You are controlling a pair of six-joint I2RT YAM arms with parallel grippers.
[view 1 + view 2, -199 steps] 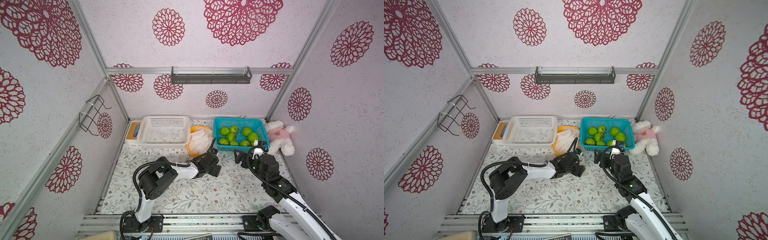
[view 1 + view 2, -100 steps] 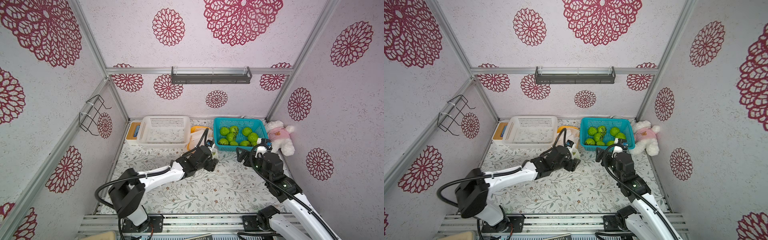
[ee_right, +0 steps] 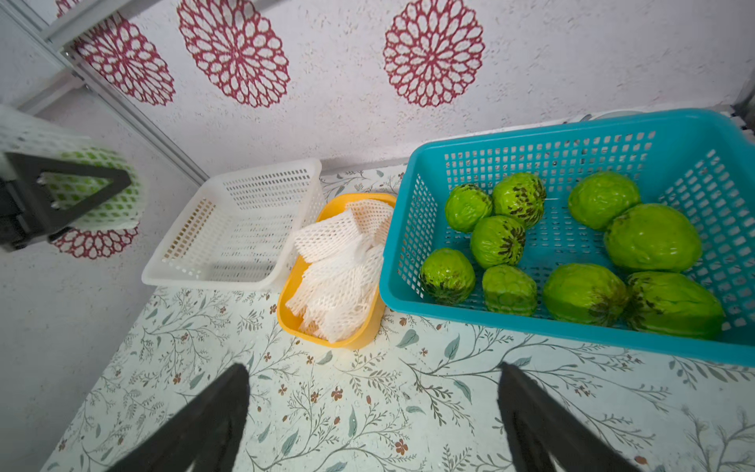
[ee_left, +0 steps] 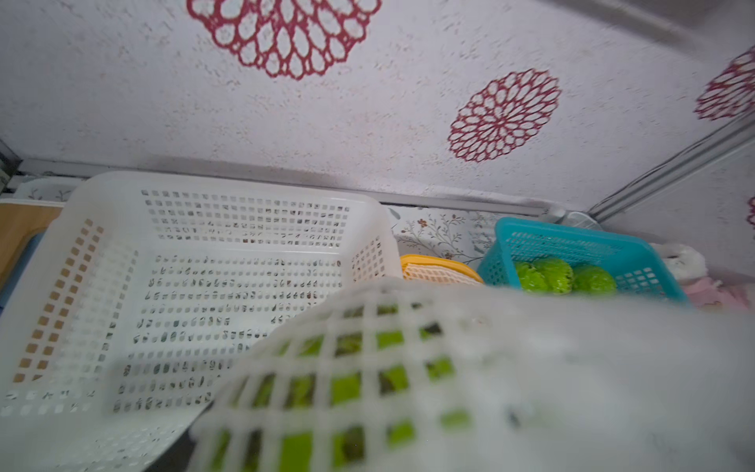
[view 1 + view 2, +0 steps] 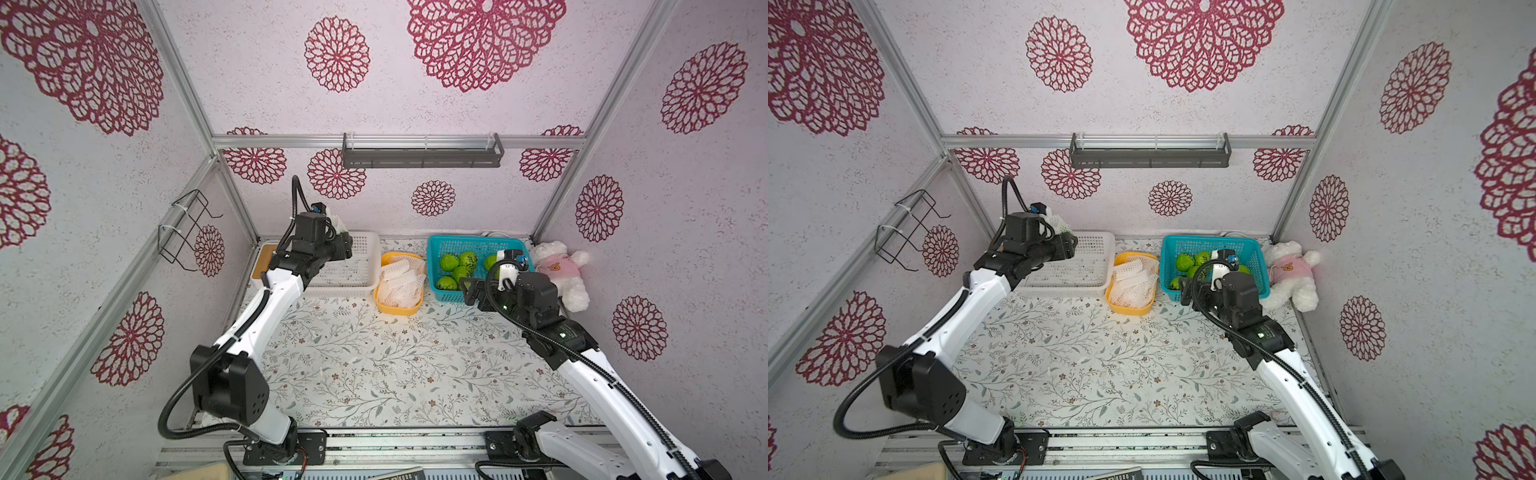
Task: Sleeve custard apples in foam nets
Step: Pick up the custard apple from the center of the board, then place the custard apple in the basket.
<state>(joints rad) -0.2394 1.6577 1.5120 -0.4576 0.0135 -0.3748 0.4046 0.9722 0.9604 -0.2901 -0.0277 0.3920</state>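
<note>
Swinging up from mid-table, my left hand now hangs over the white basket, partly closed on a netted custard apple; drop-off looks next. My right hand gapes wide, empty, near the blue basket. The left wrist view shows green through the mesh; the top views show only white.

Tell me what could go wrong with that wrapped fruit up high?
The left gripper holds the sleeved custard apple well above the white basket; released from there, it might bounce out or bruise. Its foam net could also slip off. The open right gripper hovers too high to nudge the teal basket's front wall.
</note>
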